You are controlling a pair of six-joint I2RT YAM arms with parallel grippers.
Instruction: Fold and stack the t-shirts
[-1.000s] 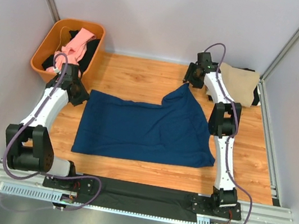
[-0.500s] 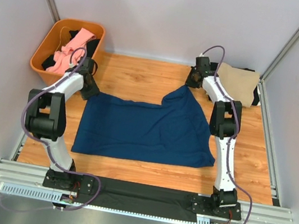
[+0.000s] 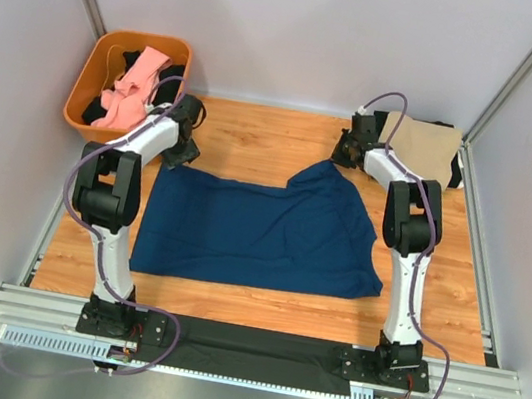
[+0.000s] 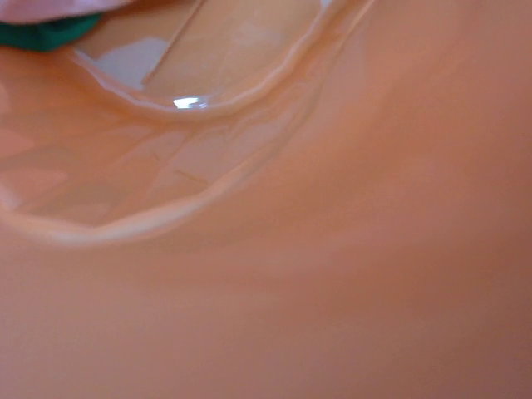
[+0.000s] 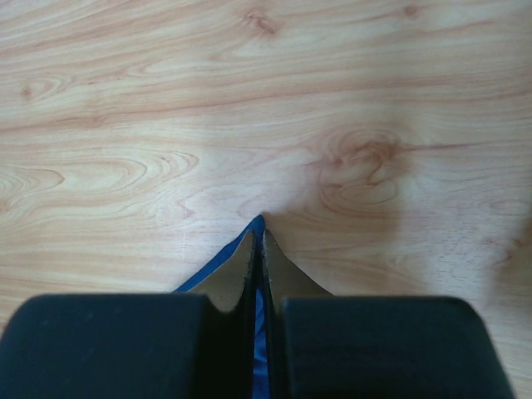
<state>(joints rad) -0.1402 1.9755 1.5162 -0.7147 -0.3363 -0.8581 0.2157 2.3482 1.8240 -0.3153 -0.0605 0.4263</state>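
Note:
A navy t-shirt (image 3: 261, 229) lies spread flat on the wooden table (image 3: 256, 137). Its far right corner is drawn up to a point. My right gripper (image 3: 344, 156) is shut on that corner, and the right wrist view shows blue cloth (image 5: 259, 223) pinched between the closed fingers of the gripper (image 5: 258, 233), low over the wood. My left gripper (image 3: 184, 154) hovers at the shirt's far left corner, beside the basket. Its fingers do not show in the left wrist view. A tan t-shirt (image 3: 426, 149) lies folded at the back right. Pink (image 3: 132, 85) and black (image 3: 168, 83) t-shirts fill the basket.
The orange basket (image 3: 84, 80) stands at the back left corner. Its blurred orange wall (image 4: 332, 249) fills the left wrist view. Grey side walls and metal posts close in the table. A black strip (image 3: 253, 344) runs along the near edge between the arm bases.
The left arm has swung away from the left side, carrying its gripper right along the basket to the shirt's far left corner. The right gripper has shut on the far right corner.

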